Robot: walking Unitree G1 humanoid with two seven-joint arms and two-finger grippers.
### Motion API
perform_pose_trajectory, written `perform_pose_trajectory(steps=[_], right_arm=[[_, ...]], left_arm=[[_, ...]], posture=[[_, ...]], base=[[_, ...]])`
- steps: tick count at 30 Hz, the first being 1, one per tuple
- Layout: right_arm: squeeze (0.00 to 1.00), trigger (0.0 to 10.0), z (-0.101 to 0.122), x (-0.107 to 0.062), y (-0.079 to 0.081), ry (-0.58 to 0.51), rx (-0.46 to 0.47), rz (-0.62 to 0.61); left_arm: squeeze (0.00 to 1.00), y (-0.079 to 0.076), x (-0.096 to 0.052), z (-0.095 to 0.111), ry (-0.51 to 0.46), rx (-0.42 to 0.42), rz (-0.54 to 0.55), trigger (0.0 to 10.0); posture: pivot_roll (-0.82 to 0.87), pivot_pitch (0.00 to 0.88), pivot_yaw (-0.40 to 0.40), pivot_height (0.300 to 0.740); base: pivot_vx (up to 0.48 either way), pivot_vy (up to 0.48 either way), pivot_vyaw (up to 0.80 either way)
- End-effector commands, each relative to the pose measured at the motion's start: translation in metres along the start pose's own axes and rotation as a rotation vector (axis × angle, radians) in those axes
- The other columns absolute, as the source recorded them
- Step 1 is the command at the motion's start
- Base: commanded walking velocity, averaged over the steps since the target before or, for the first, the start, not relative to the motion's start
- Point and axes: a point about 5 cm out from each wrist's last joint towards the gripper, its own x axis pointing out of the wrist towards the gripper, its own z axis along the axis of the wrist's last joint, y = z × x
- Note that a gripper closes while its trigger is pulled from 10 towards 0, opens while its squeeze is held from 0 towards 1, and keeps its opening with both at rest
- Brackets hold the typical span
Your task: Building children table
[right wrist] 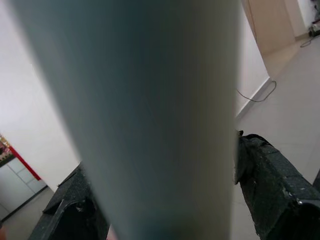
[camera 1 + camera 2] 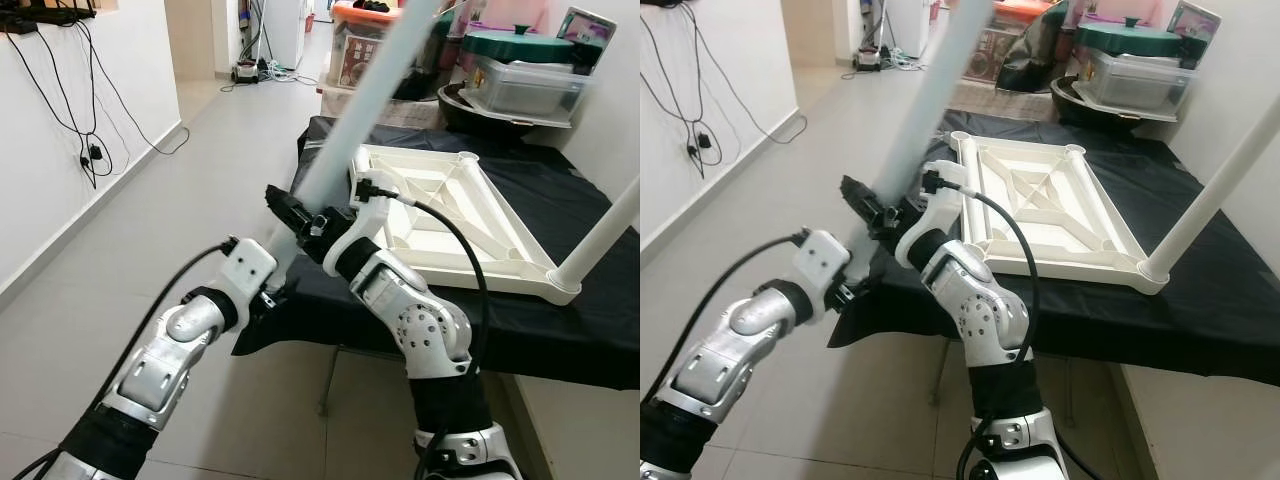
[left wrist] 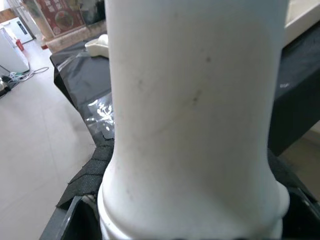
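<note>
No legible writing. The white plastic children's table [image 2: 455, 215] lies inverted, ribbed underside up, on the black-draped tabletop [image 2: 560, 330]. One tubular leg [image 2: 610, 230] stands in its near right corner. A second smooth white leg [image 2: 365, 115] is gripped by both grippers: right gripper [image 2: 300, 222] fingers closed around it, left gripper [image 2: 275, 290] apparently clamping its lower end.

You will find no legible text in any view. The red-and-white printed panel [image 2: 358, 60] on the box at the far end of the room, also visible in the left wrist view, carries a picture and markings too small and blurred to read. No brand marks or numbers can be read elsewhere.
</note>
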Motion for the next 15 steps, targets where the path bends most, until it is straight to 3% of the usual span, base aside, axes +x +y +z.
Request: perform_pose_trajectory(steps=[1,7,12,15], right_arm=[[0.00,10.0,-0.013,0.011,0.020,0.003,0.116,0.047],[0.00,10.0,-0.012,0.012,0.021,0.017,0.126,0.041],[0.00,10.0,-0.011,0.012,0.006,0.029,0.129,-0.051],[0.00,10.0,-0.015,0.011,0.006,0.033,0.136,-0.066]], left_arm=[[0.00,-0.006,0.001,-0.002,-0.003,0.012,-0.014,10.0],[0.00,-0.014,-0.001,-0.011,0.032,0.072,-0.056,10.0],[0.00,-0.003,-0.002,-0.020,0.100,0.071,0.046,10.0],[0.00,-0.006,0.000,-0.018,0.091,0.061,0.043,10.0]], posture=[[0.06,0.000,-0.094,0.740],[0.06,0.000,-0.092,0.740],[0.06,0.000,-0.093,0.740],[0.06,0.000,-0.095,0.740]], base=[[0.000,0.000,0.00],[0.000,0.000,0.00],[0.000,0.000,0.00],[0.000,0.000,0.00]])
